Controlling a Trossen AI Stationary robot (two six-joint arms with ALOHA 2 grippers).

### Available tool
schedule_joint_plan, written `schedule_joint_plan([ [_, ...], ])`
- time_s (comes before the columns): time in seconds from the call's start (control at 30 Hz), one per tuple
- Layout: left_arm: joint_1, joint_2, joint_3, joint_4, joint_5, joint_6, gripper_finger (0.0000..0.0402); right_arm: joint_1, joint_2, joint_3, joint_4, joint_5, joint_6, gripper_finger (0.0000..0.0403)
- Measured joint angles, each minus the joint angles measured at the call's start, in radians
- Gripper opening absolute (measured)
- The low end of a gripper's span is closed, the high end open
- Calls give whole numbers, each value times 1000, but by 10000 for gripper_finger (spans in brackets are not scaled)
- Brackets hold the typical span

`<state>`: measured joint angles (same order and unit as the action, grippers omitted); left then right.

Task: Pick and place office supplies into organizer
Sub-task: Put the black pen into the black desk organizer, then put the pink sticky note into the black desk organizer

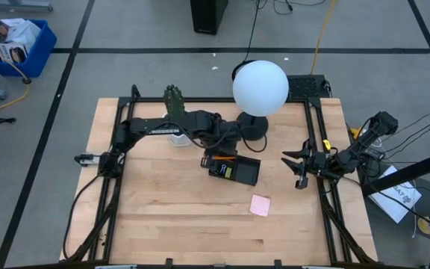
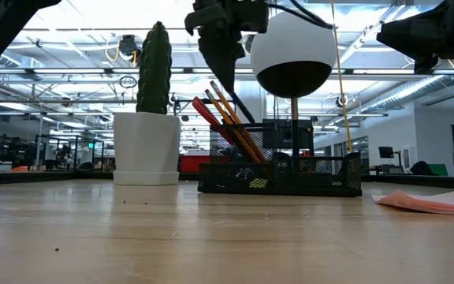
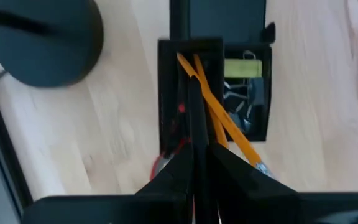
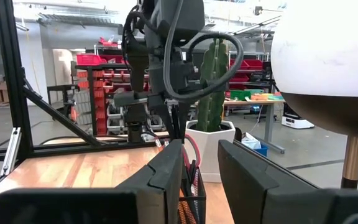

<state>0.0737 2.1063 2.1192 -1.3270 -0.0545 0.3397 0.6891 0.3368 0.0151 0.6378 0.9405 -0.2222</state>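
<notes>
**Lowering a black pen into the organizer's tall cup**

My left gripper [image 3: 194, 165] hangs directly over the black mesh organizer [image 1: 246, 173], which sits near the middle of the table, just in front of the lamp base [image 1: 254, 128]. My fingers are pinched nearly together on a thin black pen [image 3: 196, 112]. I hold it close to upright and nose-down so it can slide into the tall cup at the organizer's end, where the orange pencils [image 2: 231, 118] and the red-handled scissors [image 2: 211, 118] already lean. They rest slanted because the cup is wider than they are, so I judge the pen should enter between them and the cup wall rather than on top of them.

The shallow compartment beside the cup holds the small black clips [image 3: 244, 102] and a yellow piece [image 3: 242, 68], low items kept flat.

The pink sticky-note pad [image 1: 260, 205] lies on the bare table, closer to the front edge and apart from the organizer, not yet put away.

My right gripper [image 1: 298, 166] waits near the table's right edge, fingers partly spread and holding nothing, clear of my left arm's path. The cactus pot [image 2: 146, 148] stands just beside the organizer toward the back, so I have little room on that side.
</notes>
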Motion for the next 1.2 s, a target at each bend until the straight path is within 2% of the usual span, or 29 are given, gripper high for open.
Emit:
schedule_joint_plan([
  [0.27,-2,0,0,27,-21,9,49,0,0,0,0,0,0,100],
  [0.63,-17,0,0,50,-44,2,154,0,0,0,0,0,0,100],
  [0.8,-24,-6,0,53,-74,-20,176,0,0,0,0,0,0,100],
  [0.9,-32,-10,0,45,-87,-124,178,0,0,0,0,0,0,100],
  [1.07,-71,-17,0,52,44,-268,162,0,0,0,0,0,0,100],
  [1.2,-146,-31,-11,171,301,-220,148,0,0,0,0,0,0,100],
])
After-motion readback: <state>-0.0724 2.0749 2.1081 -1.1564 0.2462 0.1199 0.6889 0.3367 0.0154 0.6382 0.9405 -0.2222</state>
